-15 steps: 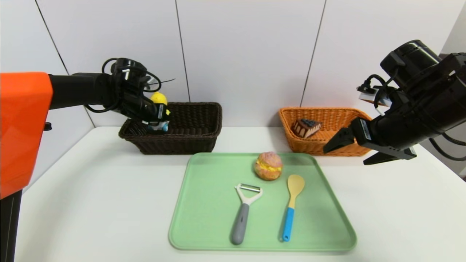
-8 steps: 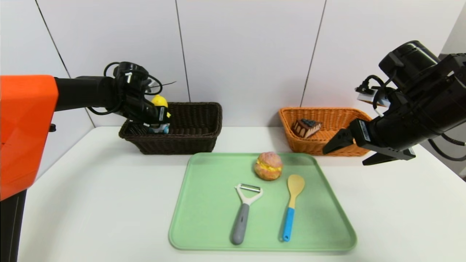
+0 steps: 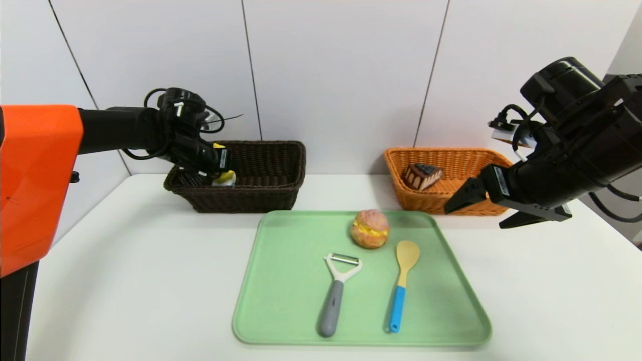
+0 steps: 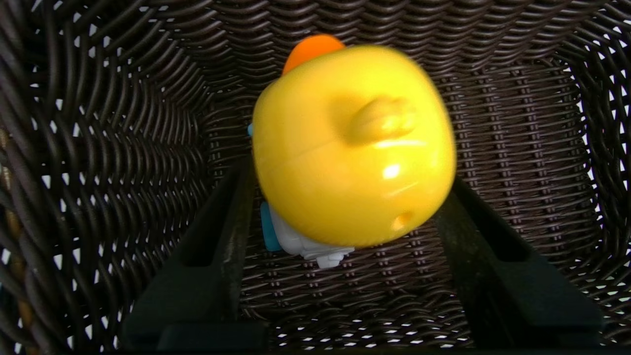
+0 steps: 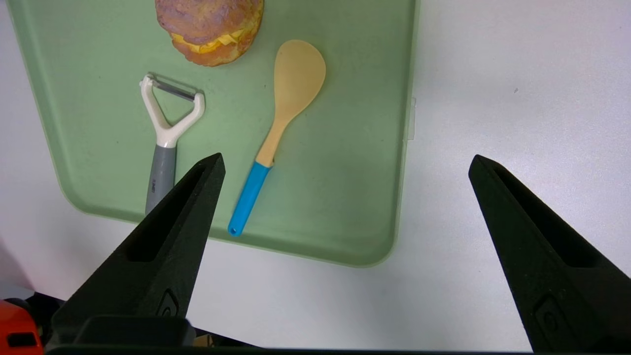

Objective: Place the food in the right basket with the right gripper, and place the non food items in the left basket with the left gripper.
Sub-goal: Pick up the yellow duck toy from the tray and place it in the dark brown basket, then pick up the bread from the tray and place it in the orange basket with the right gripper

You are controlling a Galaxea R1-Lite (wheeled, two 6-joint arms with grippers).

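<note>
Duck toy [image 4: 352, 148] lower in dark basket [image 3: 261, 193]

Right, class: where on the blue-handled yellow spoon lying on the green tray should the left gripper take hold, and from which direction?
Probably from straight above, closing across the blue handle of the blue-handled yellow spoon. It lies flat on the green tray, bowl toward the wall, so only a top approach works. The handle is narrow and straight; the bowl is wide and flat. The grey-handled white peeler lies apart on its left, leaving room for the fingers.
</note>
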